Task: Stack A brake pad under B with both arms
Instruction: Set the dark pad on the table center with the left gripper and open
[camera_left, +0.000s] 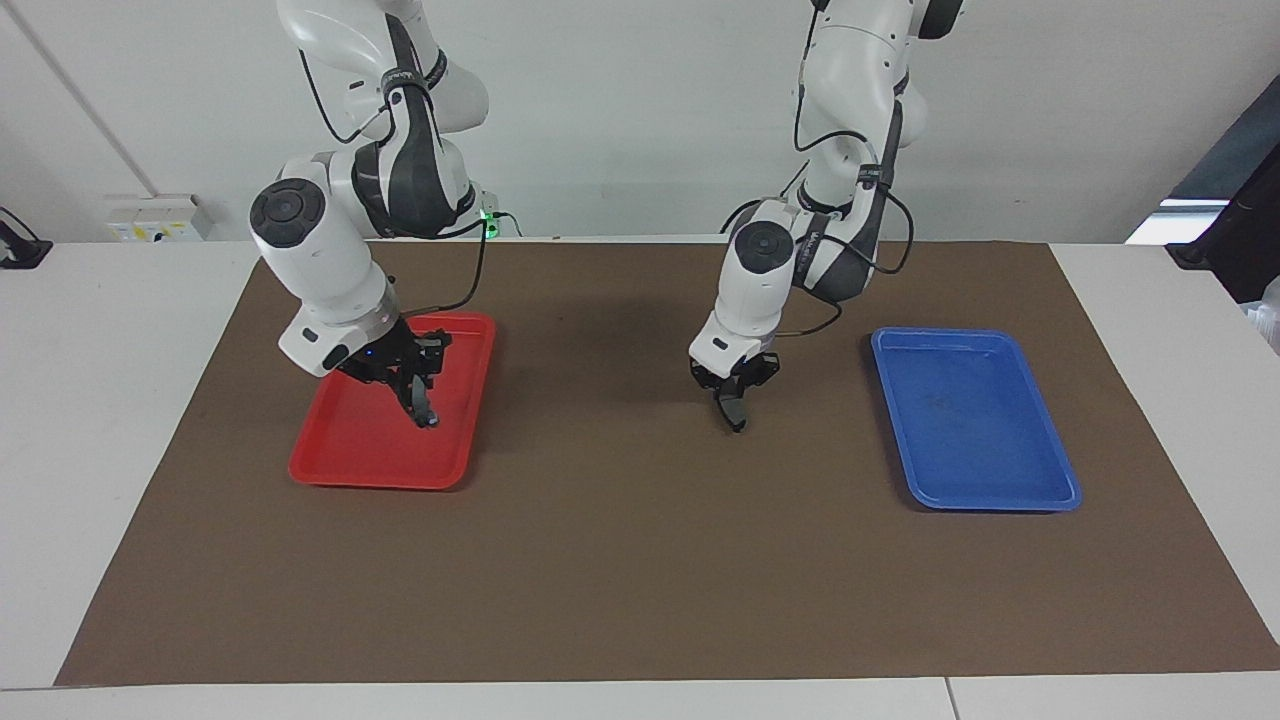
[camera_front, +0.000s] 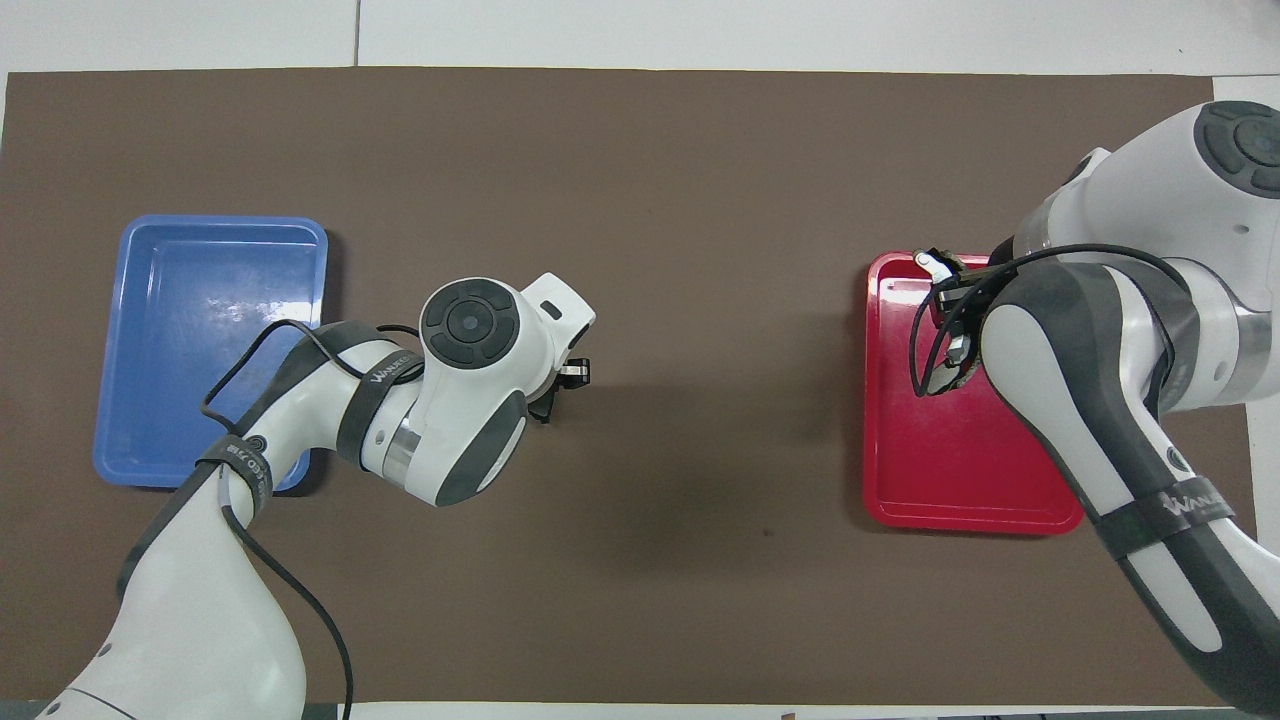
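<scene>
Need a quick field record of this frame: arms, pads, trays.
left pincer: over the mat between the trays, nothing seen in it
right pincer: over the red tray, nothing seen in it
which pad is A or B: cannot tell, neither in sight
blue tray: toward the left arm's end, nothing seen in it
stack: not yet made, no pads in sight
</scene>
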